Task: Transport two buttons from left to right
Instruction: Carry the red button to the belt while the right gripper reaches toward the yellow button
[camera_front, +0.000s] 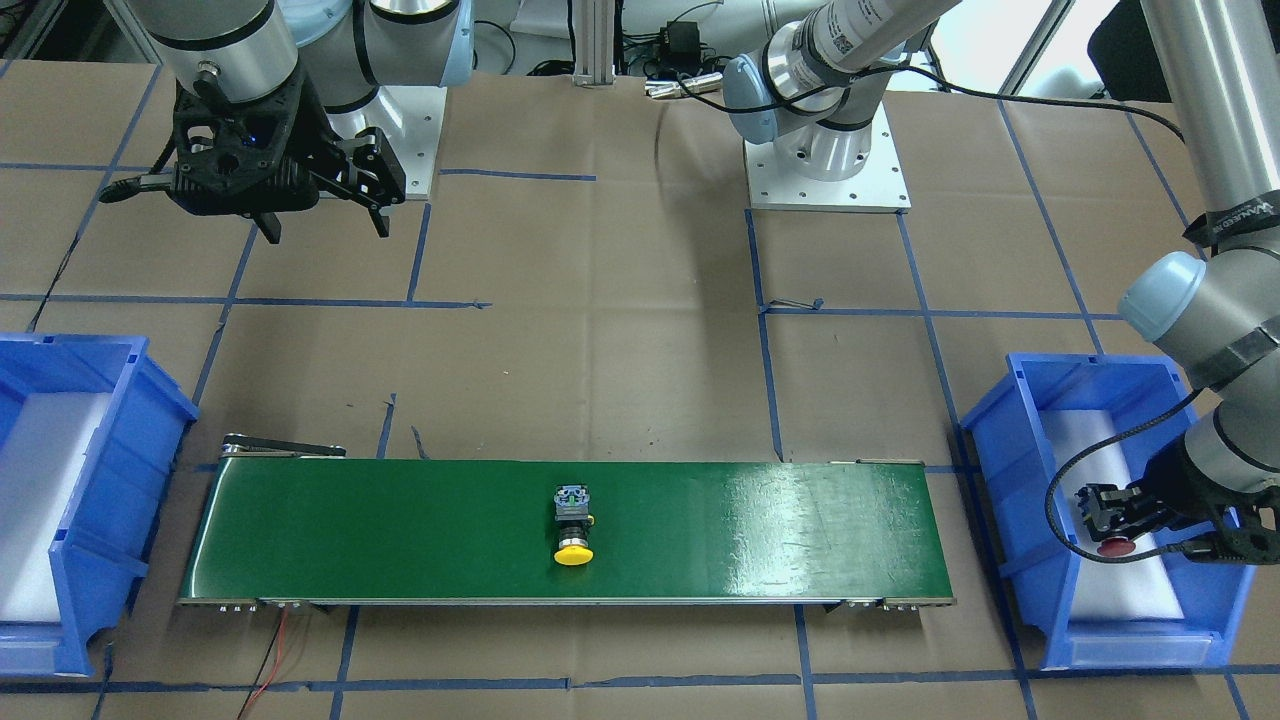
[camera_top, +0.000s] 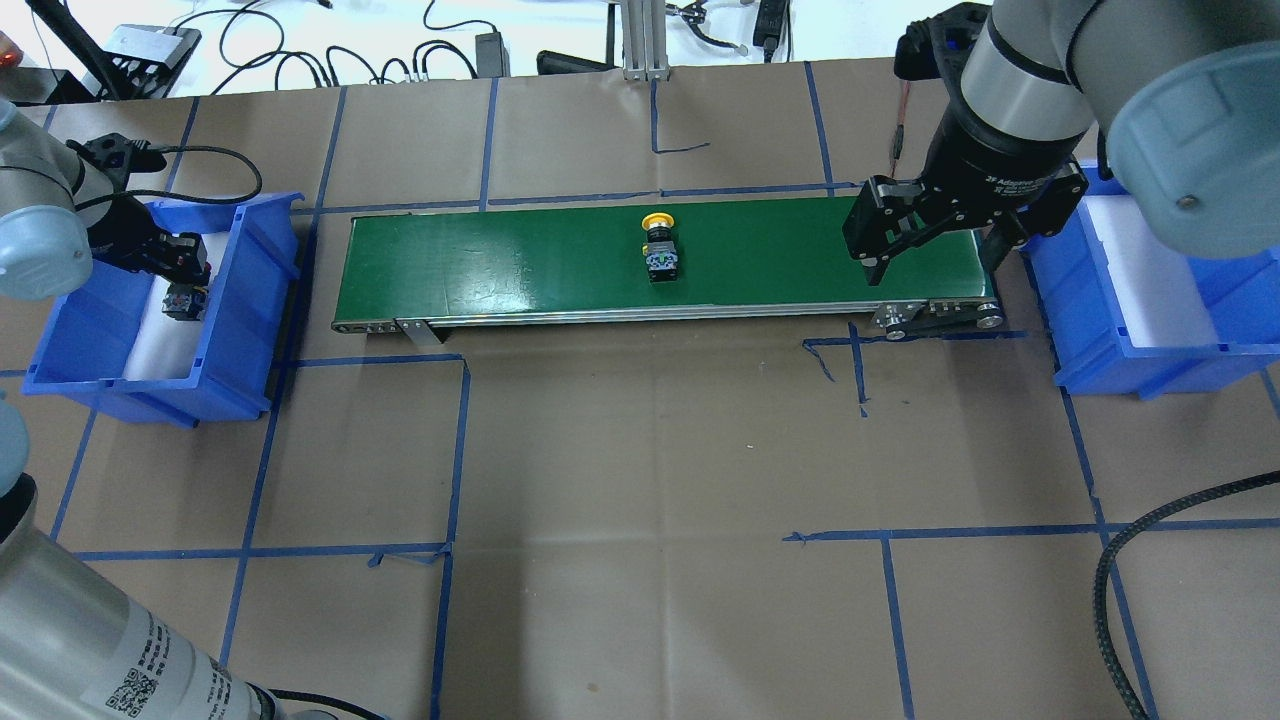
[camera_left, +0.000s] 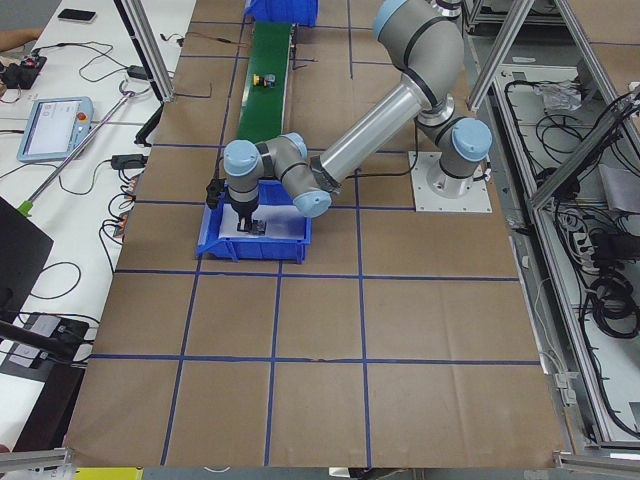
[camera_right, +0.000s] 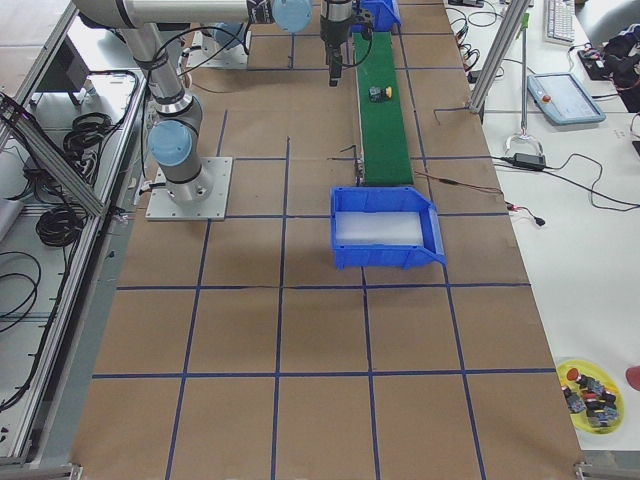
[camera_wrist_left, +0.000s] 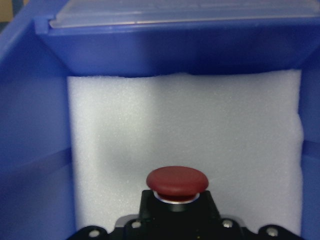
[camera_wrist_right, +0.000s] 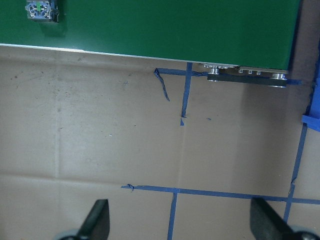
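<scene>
Currently left gripper (camera_front: 1112, 528) fingers pinching red-capped button (camera_wrist_left: 176, 181) inside left blue bin (camera_front: 1010, 450), over white foam (camera_wrist_left: 190, 130). Yellow-capped button (camera_front: 573, 523) lying mid green conveyor (camera_front: 400, 530). Right gripper (camera_front: 326, 232) fingers spread, hovering near belt's right end.

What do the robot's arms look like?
Both the left arm and right arm are shiny silver tubes with pale blue caps at the joints. The left end effector and right end effector are black with two thin fingers. A black braided cable runs to the left wrist, and a QR sticker marks the left arm.
</scene>
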